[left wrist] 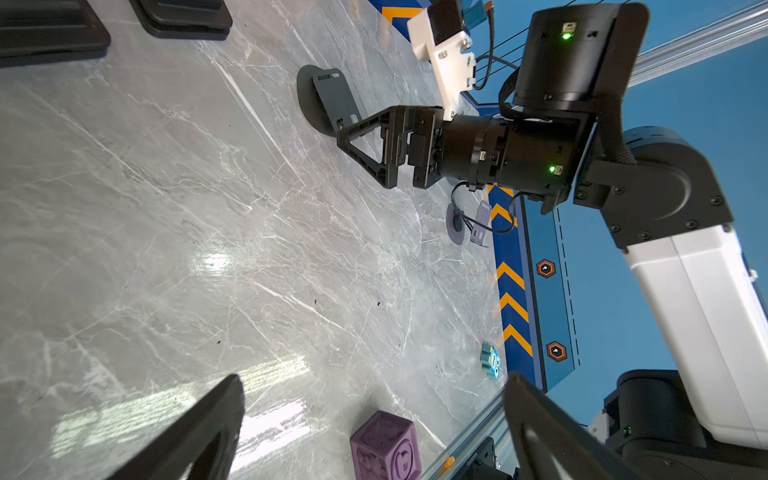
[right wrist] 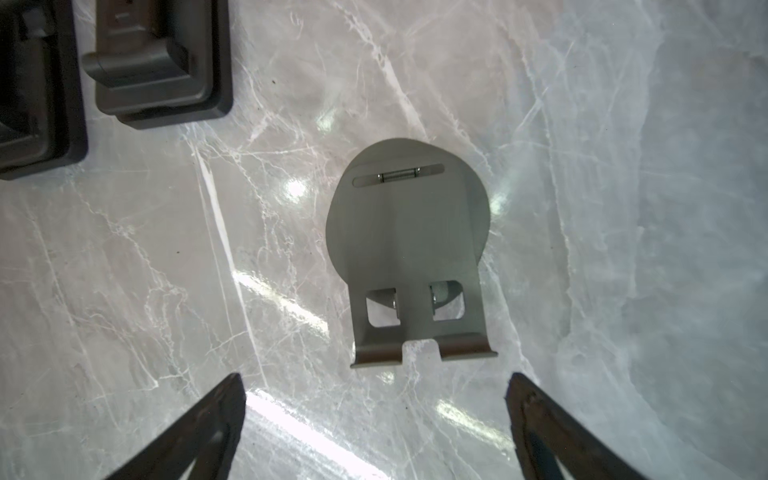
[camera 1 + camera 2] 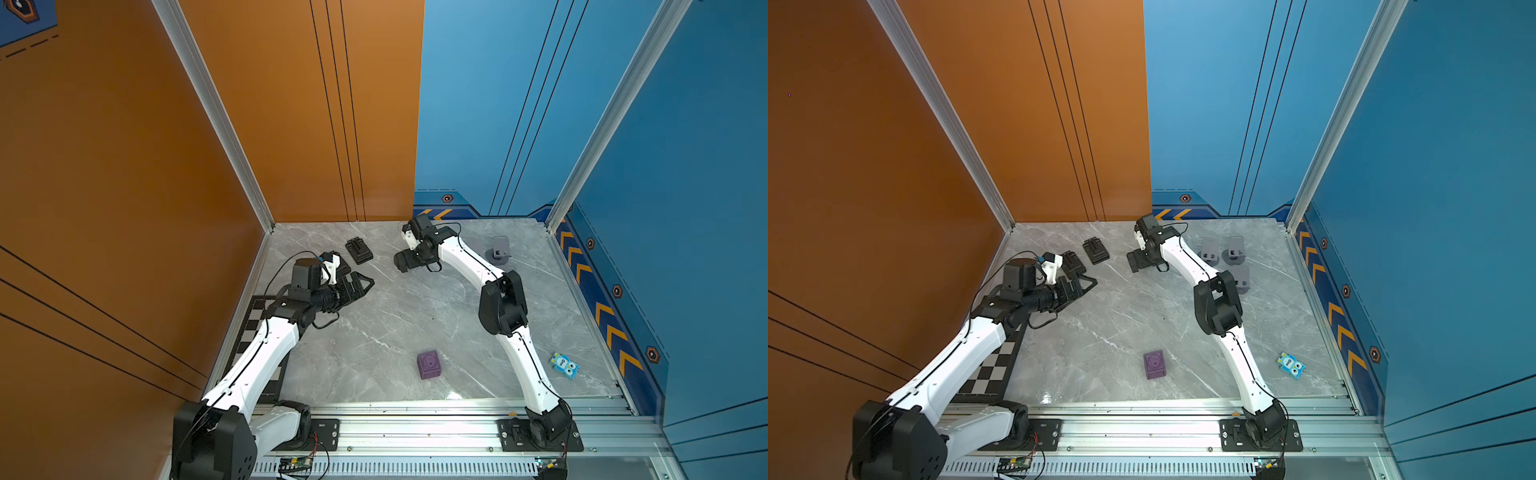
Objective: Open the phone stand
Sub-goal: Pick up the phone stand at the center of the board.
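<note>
Item: phone stand (image 2: 409, 249), grey, round base. Loc: bench (image 3: 395, 332) far edge, mid-width, just ahead of right gripper (image 2: 376, 382), jaws spread wide, empty, no contact. Also left gripper (image 1: 374, 380) spread, empty, nr left edge. Plate low over base, looks unopened; angle unclr. Status: approach only; grip + plate lift outstanding.

Right of centre in a top view, the grey metal phone stand (image 3: 1243, 279) slips partly behind the right arm's (image 3: 1237, 357) black elbow. Left of centre, a black folded rectangular stand (image 3: 1074, 264) is half covered by the left wrist camera (image 3: 1052, 266). Lower left, the black-and-white checkerboard (image 3: 994, 372) sits partly under the left arm (image 3: 955, 357). In the left wrist view, the purple embossed cube (image 1: 384, 446) is cropped by the frame edge. In the right wrist view, a second black folded stand (image 2: 162, 66) runs off the edge. Print on the small blue toy (image 3: 1291, 365): too small to read.
</note>
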Tool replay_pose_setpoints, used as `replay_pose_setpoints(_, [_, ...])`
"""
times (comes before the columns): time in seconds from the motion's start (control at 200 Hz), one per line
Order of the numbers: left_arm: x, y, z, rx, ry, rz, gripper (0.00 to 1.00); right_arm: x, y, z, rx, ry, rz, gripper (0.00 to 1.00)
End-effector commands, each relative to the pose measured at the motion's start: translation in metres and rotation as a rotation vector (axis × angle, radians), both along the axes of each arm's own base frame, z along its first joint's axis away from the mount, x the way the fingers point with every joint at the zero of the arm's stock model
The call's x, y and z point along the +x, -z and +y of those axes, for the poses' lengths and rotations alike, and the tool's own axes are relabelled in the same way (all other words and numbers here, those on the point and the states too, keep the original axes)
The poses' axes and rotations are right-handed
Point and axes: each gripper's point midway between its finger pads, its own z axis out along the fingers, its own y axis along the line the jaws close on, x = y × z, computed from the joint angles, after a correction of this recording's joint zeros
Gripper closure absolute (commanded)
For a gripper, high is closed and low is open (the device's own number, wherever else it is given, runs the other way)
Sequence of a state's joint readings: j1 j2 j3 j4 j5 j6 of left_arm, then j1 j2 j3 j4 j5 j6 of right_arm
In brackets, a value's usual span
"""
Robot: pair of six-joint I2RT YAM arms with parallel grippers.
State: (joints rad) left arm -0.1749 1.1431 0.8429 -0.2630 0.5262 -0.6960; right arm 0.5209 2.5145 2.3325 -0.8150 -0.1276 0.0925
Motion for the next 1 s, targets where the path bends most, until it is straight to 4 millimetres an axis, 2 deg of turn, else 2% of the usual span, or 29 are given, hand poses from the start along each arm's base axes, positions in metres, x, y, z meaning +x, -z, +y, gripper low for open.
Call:
replay_pose_setpoints(0.0, [-0.007, 0.009, 0.006, 0.022, -0.003, 0.022, 0.02, -0.001, 0.010, -0.006, -0.054, -0.010, 0.006, 0.02])
replay_pose_setpoints(0.32, [-0.007, 0.011, 0.008, 0.016, -0.009, 0.033, 0.02, 0.007, 0.023, -0.003, -0.065, -0.009, 0.002, 0.05])
replay_pose_setpoints(0.54, [-0.005, 0.011, 0.006, 0.011, -0.003, 0.041, 0.02, 0.016, 0.025, 0.001, -0.050, 0.001, -0.014, 0.08])
replay_pose_setpoints(0.746, [-0.002, 0.009, 0.006, 0.009, -0.001, 0.043, 0.02, 0.015, 0.031, 0.006, -0.036, -0.005, -0.002, 0.13])
replay_pose_setpoints(0.901, [-0.002, 0.008, 0.006, 0.007, 0.001, 0.042, 0.02, 0.015, 0.034, 0.003, -0.049, -0.002, 0.000, 0.19])
replay_pose_setpoints(0.996, [-0.003, 0.008, 0.007, 0.005, 0.003, 0.044, 0.02, 0.015, 0.031, 0.003, -0.051, 0.000, -0.005, 0.33])
